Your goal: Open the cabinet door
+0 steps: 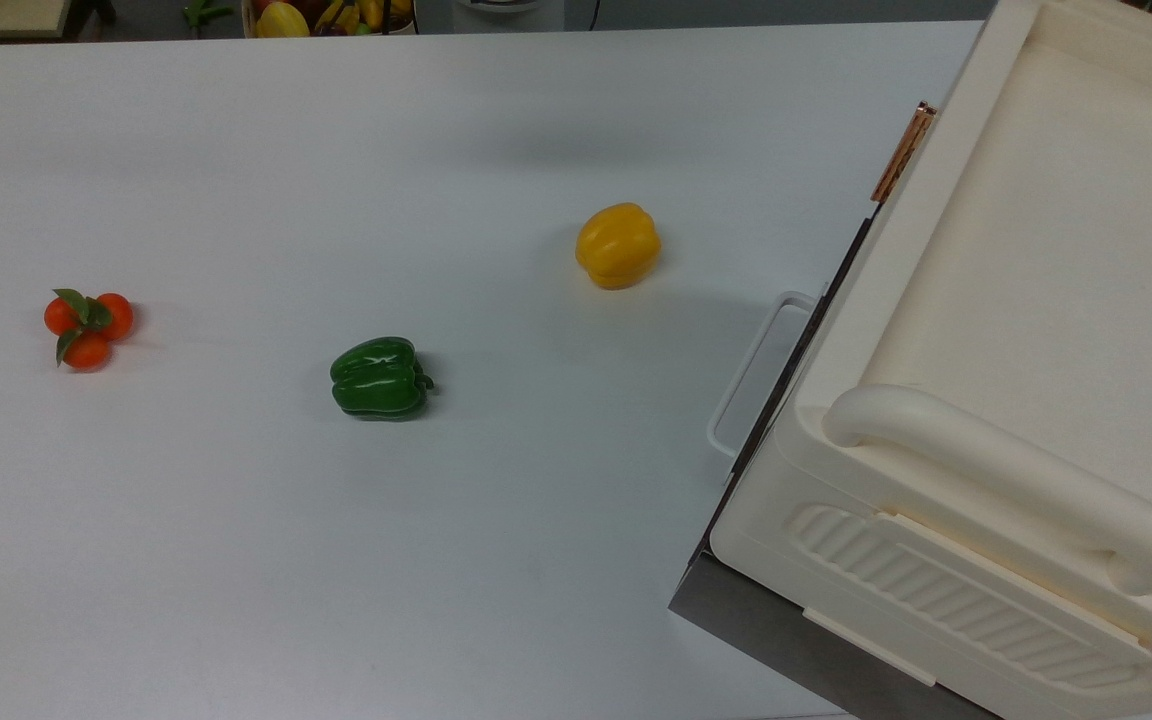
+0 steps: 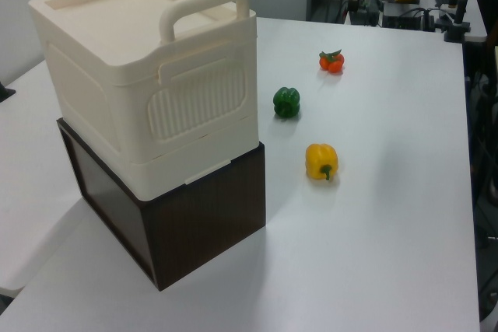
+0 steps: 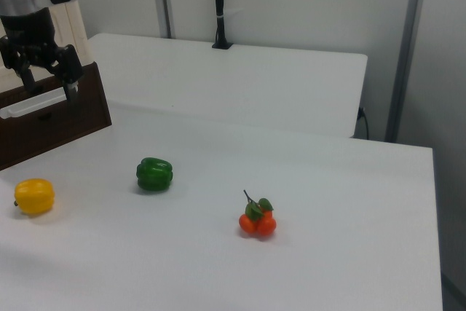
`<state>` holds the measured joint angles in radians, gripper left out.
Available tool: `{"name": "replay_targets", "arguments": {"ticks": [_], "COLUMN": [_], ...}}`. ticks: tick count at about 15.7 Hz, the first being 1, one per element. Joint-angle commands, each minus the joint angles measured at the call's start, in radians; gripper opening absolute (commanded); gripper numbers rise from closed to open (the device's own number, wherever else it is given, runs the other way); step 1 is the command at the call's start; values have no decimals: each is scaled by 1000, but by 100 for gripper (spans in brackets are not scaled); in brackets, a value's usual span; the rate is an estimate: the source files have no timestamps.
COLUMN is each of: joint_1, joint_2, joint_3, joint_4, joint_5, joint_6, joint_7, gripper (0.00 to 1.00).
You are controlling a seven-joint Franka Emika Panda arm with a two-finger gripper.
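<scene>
Right view: the jaws [image 3: 49, 85] hung spread open and held nothing, just in front of the dark wood-grain cabinet door with a pale bar handle, which stood at the right view's upper left below a smooth cream plastic box. Top view: the door's slim white bar handle [image 1: 903, 152] jutted from the dark cabinet's side facing the white worktop [image 1: 336, 560], where a glossy yellow pepper [image 1: 618, 245] lay near. Left view: the cream box on top of the cabinet [image 2: 117, 44] showed a ribbed side panel [image 2: 198, 103] and thick rounded handles.
</scene>
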<state>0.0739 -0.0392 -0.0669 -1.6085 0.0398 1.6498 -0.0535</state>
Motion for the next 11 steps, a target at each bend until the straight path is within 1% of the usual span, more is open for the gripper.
{"name": "replay_targets", "arguments": {"ticks": [1,8,10,11], "joint_1": [0,-2,0,1], "joint_2": [-10,-19,-18,-18], "joint_3": [-5,-4,-4,-1], "joint_4": [-19,-18,-18,-18], "joint_5": [8,11,11,11], "joint_6": [27,12,16,16], "joint_7": [-23,-38,-106,-193], "gripper": [100,100,100,100]}}
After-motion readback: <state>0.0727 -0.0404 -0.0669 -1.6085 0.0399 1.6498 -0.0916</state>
